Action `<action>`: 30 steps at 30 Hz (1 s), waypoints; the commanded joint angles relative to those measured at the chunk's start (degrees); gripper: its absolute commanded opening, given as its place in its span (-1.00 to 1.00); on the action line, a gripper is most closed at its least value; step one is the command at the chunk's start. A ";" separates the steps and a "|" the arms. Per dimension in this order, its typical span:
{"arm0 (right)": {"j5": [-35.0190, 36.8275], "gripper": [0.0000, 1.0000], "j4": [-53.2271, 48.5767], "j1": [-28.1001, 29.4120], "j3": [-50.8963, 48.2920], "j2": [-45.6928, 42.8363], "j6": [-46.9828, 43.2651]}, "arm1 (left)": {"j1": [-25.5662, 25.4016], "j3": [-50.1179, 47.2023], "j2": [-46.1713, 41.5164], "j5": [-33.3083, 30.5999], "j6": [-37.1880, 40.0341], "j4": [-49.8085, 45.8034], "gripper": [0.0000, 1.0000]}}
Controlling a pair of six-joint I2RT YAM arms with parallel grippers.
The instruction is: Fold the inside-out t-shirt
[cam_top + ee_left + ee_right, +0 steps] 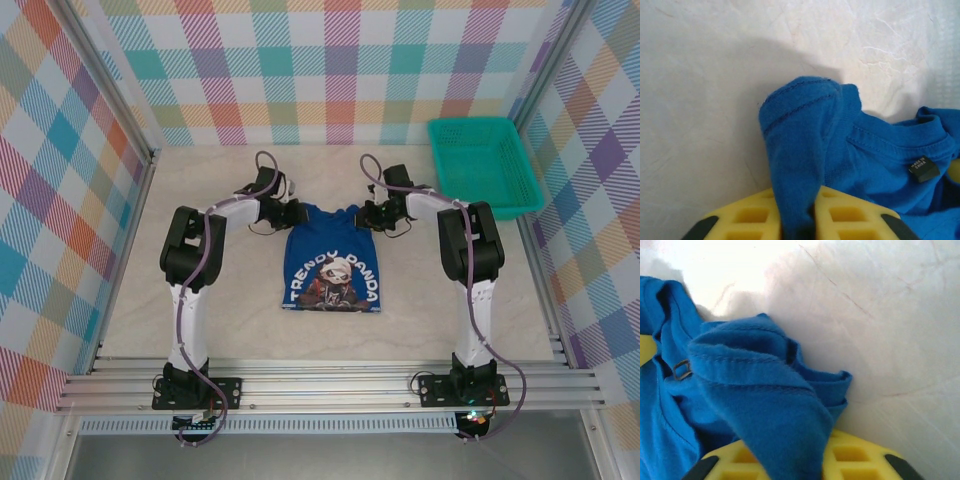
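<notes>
The royal-blue t-shirt [330, 262] lies in the middle of the table, folded narrow, its panda print facing up and its collar at the far end. My left gripper [291, 213] is at its far left corner and my right gripper [370, 215] at its far right corner. In the left wrist view a hemmed fold of t-shirt [800, 150] runs down between the yellow fingers [747, 217], which are shut on it; a small black label [923, 168] shows at the collar. In the right wrist view bunched t-shirt [765, 405] is pinched between the yellow fingers [860, 460].
A teal mesh basket [485, 165] stands at the far right of the table. Plaid walls enclose the back and both sides. Bare pale tabletop [220, 310] lies left and right of the shirt and in front of it.
</notes>
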 commanded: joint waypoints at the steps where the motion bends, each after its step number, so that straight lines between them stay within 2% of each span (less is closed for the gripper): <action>1: -1.48 -0.86 5.50 0.64 1.19 0.43 -0.11 | -0.02 2.09 1.86 1.85 0.33 2.59 -0.94; 3: -1.73 -0.96 7.25 0.48 2.42 -0.82 -0.41 | 0.63 4.30 0.90 2.36 0.28 3.32 -1.00; 13: -4.89 -0.99 10.02 -1.33 15.44 -8.27 -4.11 | 3.72 20.72 -6.80 3.31 1.02 3.27 -1.00; 17: -7.16 -0.98 11.82 -1.31 14.66 -12.71 -5.34 | 3.70 20.93 -10.41 5.07 1.01 4.19 -1.00; 20: -10.45 -0.97 16.14 -1.14 7.84 -17.54 -4.33 | 3.63 14.10 -15.09 6.42 0.69 8.09 -1.00; 25: -14.45 -0.94 23.70 0.06 -9.31 -28.16 -1.88 | 3.00 -3.80 -25.69 9.78 -3.06 18.42 -1.00; 30: -14.11 -0.91 22.69 3.43 -26.08 -38.79 -2.75 | -0.73 -23.90 -36.34 10.59 -4.67 24.73 -1.00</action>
